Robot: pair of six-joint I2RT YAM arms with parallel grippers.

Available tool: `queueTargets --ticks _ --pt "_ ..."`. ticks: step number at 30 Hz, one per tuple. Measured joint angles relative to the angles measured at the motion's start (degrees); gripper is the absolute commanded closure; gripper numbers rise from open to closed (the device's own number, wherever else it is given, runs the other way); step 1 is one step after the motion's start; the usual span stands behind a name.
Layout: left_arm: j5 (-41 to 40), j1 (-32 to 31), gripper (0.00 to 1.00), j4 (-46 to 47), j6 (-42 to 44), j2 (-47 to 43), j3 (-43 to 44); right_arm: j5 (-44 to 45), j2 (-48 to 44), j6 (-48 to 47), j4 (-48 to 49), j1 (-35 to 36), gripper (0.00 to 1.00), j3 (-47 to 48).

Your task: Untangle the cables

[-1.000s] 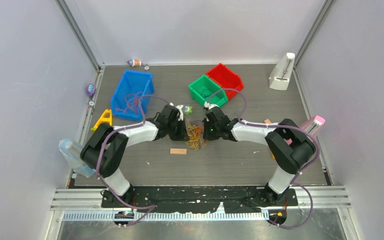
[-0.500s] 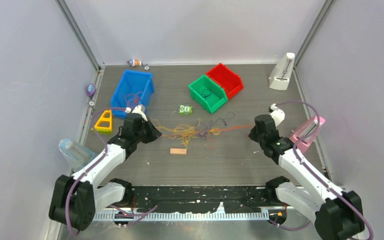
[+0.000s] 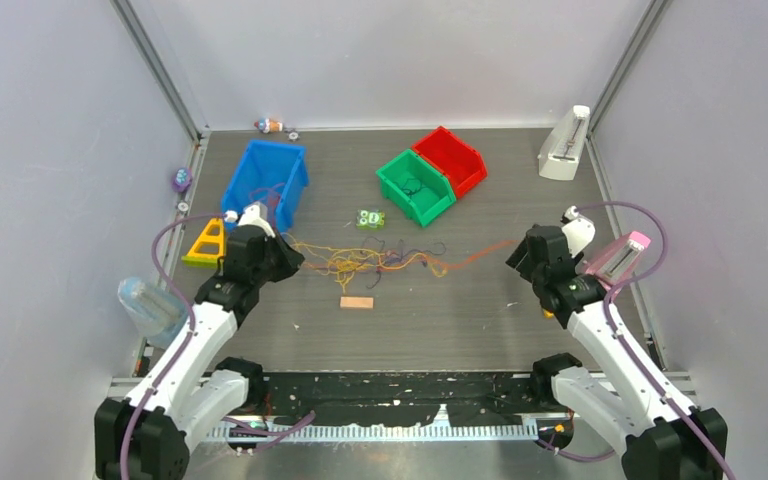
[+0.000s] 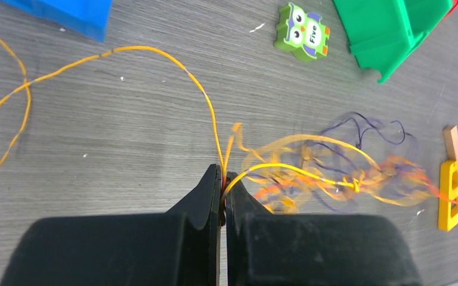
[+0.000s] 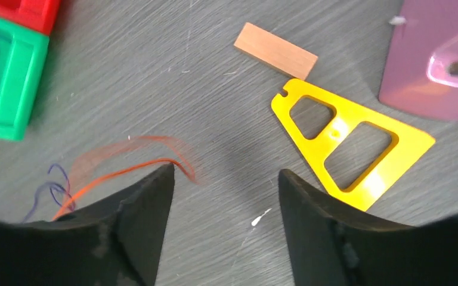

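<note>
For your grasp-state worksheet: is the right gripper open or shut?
Open. The right gripper has its fingers wide apart, bare table between them, nothing clamped.

Matt woodgrain table, glossy plastic bins

1. We find bare counter at 6 o'clock of the cables, with only a small wooden block lying there.
2. At 12 o'clock of the strands sits an owl tile. Beyond it the green bin and red bin stand side by side.
3. The blue bin blocks 12 o'clock of the left fingers, and a yellow triangle frame blocks 9 o'clock.
4. We see open counter between the spread right fingers. A pink wedge crowds their 3 o'clock side.
</note>
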Motion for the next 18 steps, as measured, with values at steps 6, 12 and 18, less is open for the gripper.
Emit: queueTargets --ticks 6,12,18 --pt "6.8 0.0 1.0 -0.9 5.7 6.3 2.9 -14.9 -1.7 -10.3 6.9 -0.8 0.08 -2.0" --pt "10.2 -0.6 1.0 -1.8 8.8 7.2 2.9 -30.2 1.1 -17.7 14.3 4.7 0.06 -3.7" --pt "10.2 -0.6 1.0 -2.8 10.3 7.2 3.0 -34.5 14.4 -23.4 18.4 19.6 0.02 3.0"
